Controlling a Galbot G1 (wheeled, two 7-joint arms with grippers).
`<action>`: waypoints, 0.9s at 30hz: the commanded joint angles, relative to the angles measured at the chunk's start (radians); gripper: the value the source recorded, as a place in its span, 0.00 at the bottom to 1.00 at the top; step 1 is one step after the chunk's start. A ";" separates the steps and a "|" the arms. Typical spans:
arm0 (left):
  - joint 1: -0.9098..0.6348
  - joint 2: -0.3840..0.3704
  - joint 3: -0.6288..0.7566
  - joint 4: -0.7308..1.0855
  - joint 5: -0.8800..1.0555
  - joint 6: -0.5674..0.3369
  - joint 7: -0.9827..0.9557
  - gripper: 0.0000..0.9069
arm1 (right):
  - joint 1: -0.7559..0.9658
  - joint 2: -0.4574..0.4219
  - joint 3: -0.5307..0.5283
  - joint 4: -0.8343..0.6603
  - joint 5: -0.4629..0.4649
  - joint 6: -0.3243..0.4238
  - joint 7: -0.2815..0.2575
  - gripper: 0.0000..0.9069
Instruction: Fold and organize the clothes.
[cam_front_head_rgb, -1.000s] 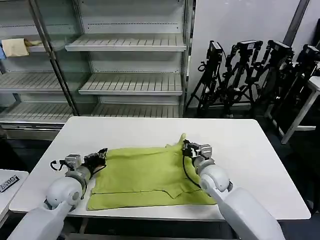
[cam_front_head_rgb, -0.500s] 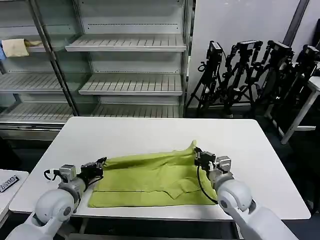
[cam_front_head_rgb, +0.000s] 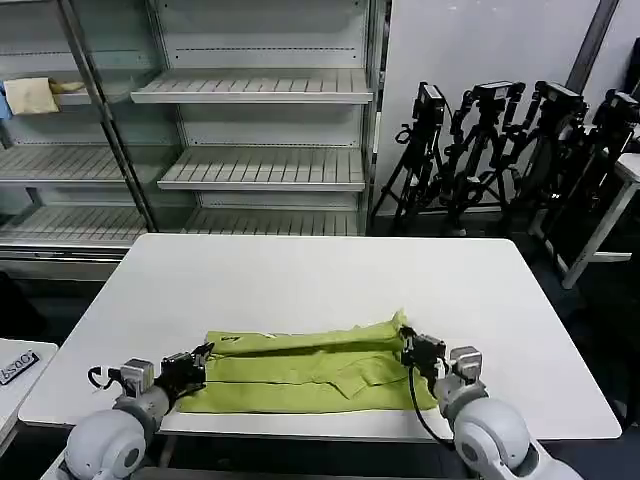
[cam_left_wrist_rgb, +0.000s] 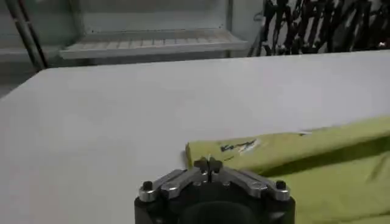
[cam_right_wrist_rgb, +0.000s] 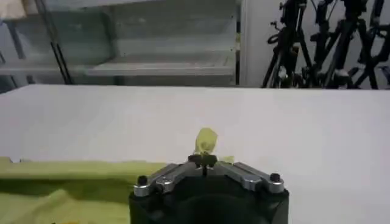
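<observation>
- The T-shirt is lying on the white desk, gathered into a long low band along the near edge, running from about 8 o'clock to 4 o'clock of the desk top.
- Its far edge is doubling over toward the near side, and a small white label is showing on the fold near the left end.
- At the right end a corner of the fabric is standing up in a small peak.
- The left gripper is sitting low at the shirt's left end, at roughly 8 o'clock on the desk, with its fingers pressed together; in the left wrist view the tips are meeting right at the edge of the yellow-green cloth, so it is looking clamped on the shirt's edge.
- The right gripper is sitting at the shirt's right end, at about 4 o'clock, fingers together and pinching the raised corner, which is sticking up just above the tips in the right wrist view.
- Both arms are reaching in from the near side, well apart, with the shirt stretching between them.
- Beyond the desk, at 12 to 10 o'clock, empty-looking metal shelves are standing; a pale cloth is resting on one at the far left.
- At 1 to 2 o'clock a row of black tripods is standing against the wall.
</observation>
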 joint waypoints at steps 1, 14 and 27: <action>0.052 -0.001 -0.002 -0.011 0.125 -0.008 0.014 0.04 | -0.065 -0.002 0.021 0.025 -0.003 -0.013 0.002 0.00; 0.028 -0.043 -0.020 -0.065 0.039 -0.099 -0.072 1.00 | -0.082 0.002 0.014 0.069 -0.043 -0.004 -0.010 1.00; 0.149 -0.179 0.014 -0.112 -0.051 -0.171 -0.230 1.00 | -0.251 -0.004 0.077 0.172 -0.146 0.113 0.003 1.00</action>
